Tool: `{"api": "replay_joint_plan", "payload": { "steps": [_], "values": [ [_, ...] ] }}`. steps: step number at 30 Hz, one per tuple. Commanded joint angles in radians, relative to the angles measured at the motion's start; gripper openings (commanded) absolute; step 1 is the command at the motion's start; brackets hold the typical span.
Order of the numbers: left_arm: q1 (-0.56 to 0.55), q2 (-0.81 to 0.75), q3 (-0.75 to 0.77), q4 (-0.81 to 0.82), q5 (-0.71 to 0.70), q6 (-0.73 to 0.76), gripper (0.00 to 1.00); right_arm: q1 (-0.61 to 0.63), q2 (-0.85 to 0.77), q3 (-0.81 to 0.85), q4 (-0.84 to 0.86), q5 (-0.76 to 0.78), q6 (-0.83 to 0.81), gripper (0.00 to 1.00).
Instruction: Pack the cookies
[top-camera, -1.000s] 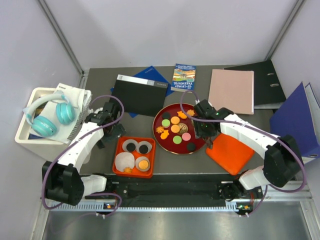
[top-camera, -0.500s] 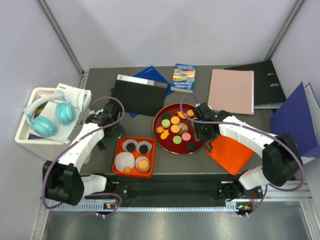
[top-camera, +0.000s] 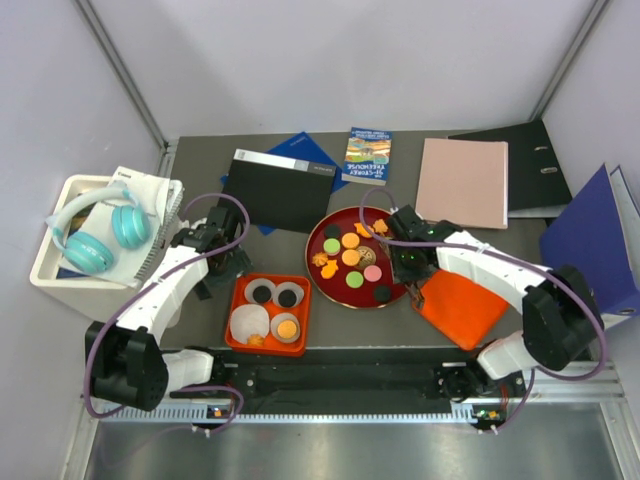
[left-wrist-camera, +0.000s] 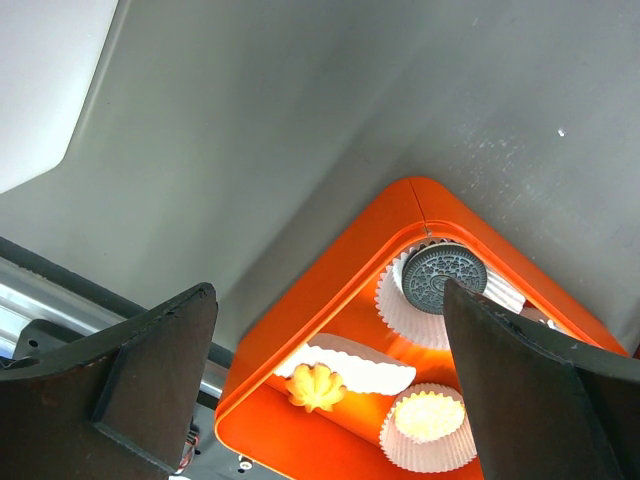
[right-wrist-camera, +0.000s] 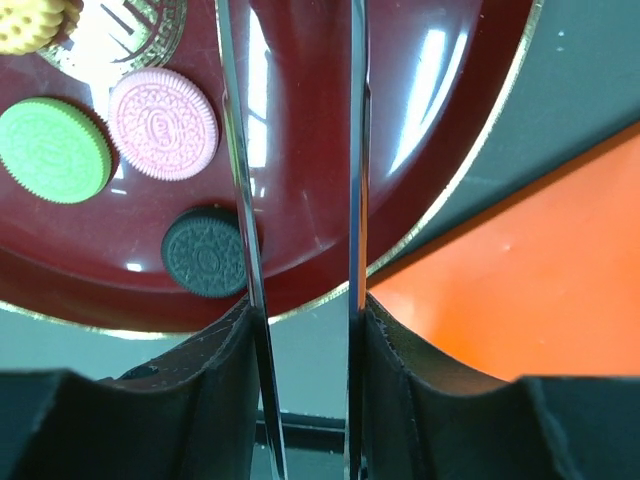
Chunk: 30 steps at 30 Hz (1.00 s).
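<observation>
right wrist view: the right gripper (right-wrist-camera: 293, 60) hangs over the red plate (right-wrist-camera: 430, 120), jaws narrow with metal tongs between them, the black cookie (right-wrist-camera: 203, 252) lying just outside one finger (right-wrist-camera: 243, 180), toward the picture's left.

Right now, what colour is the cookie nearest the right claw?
The cookie is black, clearest in the right wrist view.
</observation>
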Motion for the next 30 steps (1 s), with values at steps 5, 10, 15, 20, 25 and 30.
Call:
{"api": "replay_joint_plan", "payload": {
  "steps": [5, 10, 15, 20, 25, 30],
  "values": [
    [0.007, 0.013, 0.039, 0.008, -0.031, 0.001, 0.99, 0.017, -0.228, 0.107, -0.103, -0.030, -0.035, 0.33],
    [0.013, 0.036, 0.077, -0.041, -0.089, -0.064, 0.99, 0.118, -0.288, 0.177, -0.146, -0.100, -0.048, 0.32],
    [0.073, 0.101, 0.108, -0.100, -0.106, -0.116, 0.99, 0.302, -0.245, 0.245, -0.139, -0.163, -0.028, 0.31],
    [0.125, 0.088, 0.134, -0.110, -0.065, -0.125, 0.99, 0.451, -0.151, 0.326, -0.136, -0.174, -0.055, 0.31],
    [0.140, 0.081, 0.152, -0.132, -0.068, -0.128, 0.99, 0.509, -0.076, 0.354, -0.062, -0.221, -0.052, 0.32],
    [0.145, 0.058, 0.131, -0.123, -0.059, -0.122, 0.99, 0.564, 0.017, 0.433, -0.061, -0.244, -0.104, 0.32]
  ]
}}
